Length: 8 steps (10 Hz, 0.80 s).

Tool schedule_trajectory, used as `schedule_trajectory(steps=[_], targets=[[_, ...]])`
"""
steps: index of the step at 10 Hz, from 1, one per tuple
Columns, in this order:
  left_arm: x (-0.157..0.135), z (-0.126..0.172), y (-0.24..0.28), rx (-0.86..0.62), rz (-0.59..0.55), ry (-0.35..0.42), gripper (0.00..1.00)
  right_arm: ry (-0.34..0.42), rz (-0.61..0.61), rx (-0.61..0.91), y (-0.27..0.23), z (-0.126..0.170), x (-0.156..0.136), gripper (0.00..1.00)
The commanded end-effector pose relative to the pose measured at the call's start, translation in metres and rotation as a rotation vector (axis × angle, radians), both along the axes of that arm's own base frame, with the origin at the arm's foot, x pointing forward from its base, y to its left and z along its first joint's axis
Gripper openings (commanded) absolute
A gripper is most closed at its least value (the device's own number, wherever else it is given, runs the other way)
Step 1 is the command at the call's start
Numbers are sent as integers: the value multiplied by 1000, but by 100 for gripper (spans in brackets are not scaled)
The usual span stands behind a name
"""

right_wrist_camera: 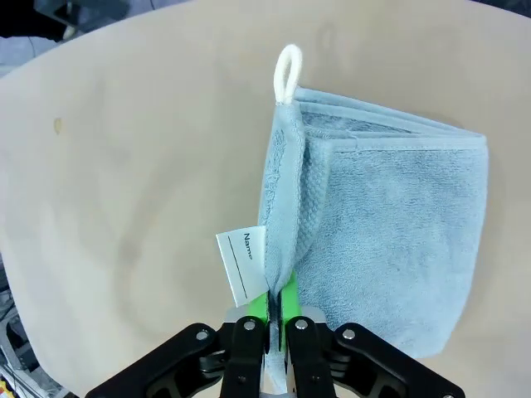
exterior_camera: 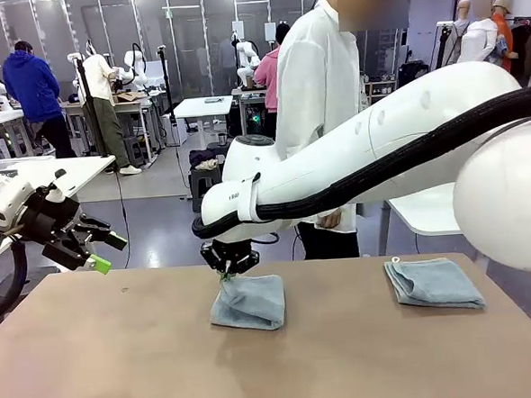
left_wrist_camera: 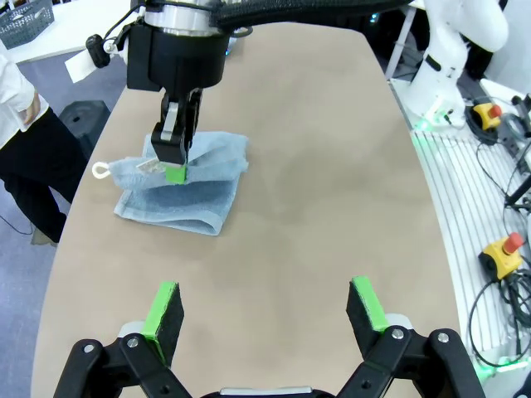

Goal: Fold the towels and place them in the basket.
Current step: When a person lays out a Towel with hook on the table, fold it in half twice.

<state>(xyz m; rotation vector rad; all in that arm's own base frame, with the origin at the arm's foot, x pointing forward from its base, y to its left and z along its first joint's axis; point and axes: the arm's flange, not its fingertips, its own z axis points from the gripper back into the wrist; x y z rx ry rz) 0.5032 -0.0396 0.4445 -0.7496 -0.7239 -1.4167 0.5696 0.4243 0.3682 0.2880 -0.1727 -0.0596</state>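
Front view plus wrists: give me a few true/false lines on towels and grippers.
1. The right gripper is shut on the middle towel's edge. True.
2. The left gripper holds a towel. False: it is open and holds nothing.
3. A second towel lies folded on the table, apart from the grippers. True.
4. Both towels sit in a basket. False: both lie on the table.
5. The middle towel has a white loop. True.

Grey floor [exterior_camera: 159, 232], white worktables [exterior_camera: 201, 106] behind, beige tabletop [exterior_camera: 123, 370] in front, glazed partition wall [exterior_camera: 183, 24]
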Motion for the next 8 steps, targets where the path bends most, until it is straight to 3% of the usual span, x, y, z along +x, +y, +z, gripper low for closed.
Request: schedule_trajectory(steps=[1, 3, 4, 5, 6, 7, 8], targets=[[0, 1, 0, 0, 0, -3, 100, -19, -44, 14, 4, -7, 2, 0], [0, 1, 0, 0, 0, -3, 100, -10, -58, 15, 5, -13, 4, 26], [0, 1, 0, 0, 0, -3, 100, -12, -61, 17, 4, -15, 5, 31], [0, 1, 0, 0, 0, -3, 100, -12, -64, 19, 3, -15, 4, 45], [0, 1, 0, 0, 0, -3, 100, -14, -63, 21, 0, -14, 2, 50], [0, 1, 0, 0, 0, -3, 100, -20, -59, 28, -5, -11, -2, 64], [0, 1, 0, 0, 0, -3, 100, -29, -42, 26, -13, -7, -6, 69]])
